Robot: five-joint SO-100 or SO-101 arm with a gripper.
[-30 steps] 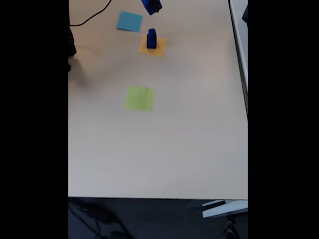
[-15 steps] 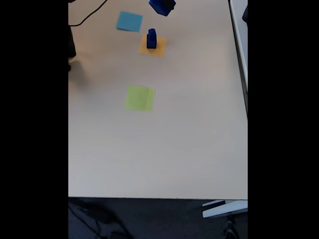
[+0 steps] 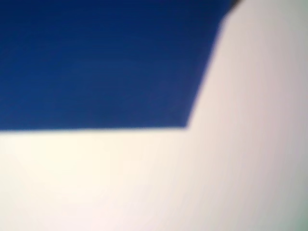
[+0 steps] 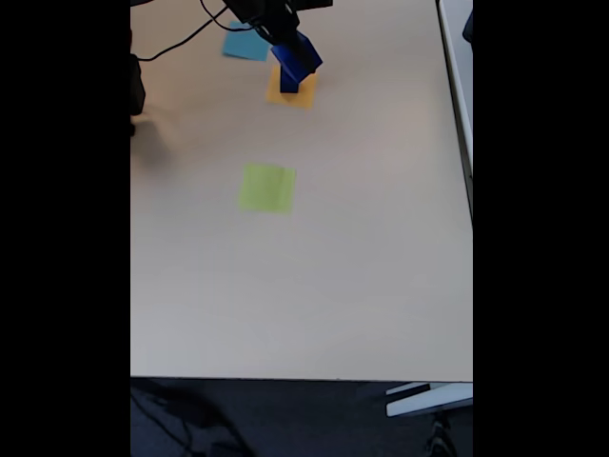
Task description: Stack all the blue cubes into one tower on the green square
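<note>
In the fixed view my gripper point(image 4: 290, 48) comes in from the top edge, shut on a large dark blue cube point(image 4: 301, 61) that hangs tilted in the air. Right below it a smaller blue cube point(image 4: 288, 85) stands on the orange square point(image 4: 304, 94), partly hidden by the held cube. The green square point(image 4: 266, 188) lies bare near the table's middle, well in front of the gripper. In the wrist view the held cube point(image 3: 96, 62) is a blurred dark blue face across the upper left, with pale table beneath it.
A light-blue paper square point(image 4: 242, 45) lies at the back left, partly under the arm. A black cable point(image 4: 176, 40) runs along the back left. A dark object point(image 4: 137, 95) stands at the left edge. The table's front edge point(image 4: 301, 379) is near the bottom.
The gripper has come forward from the top edge with the blue cube in it, and now hangs just over the cube on the orange square. More of the arm shows.
</note>
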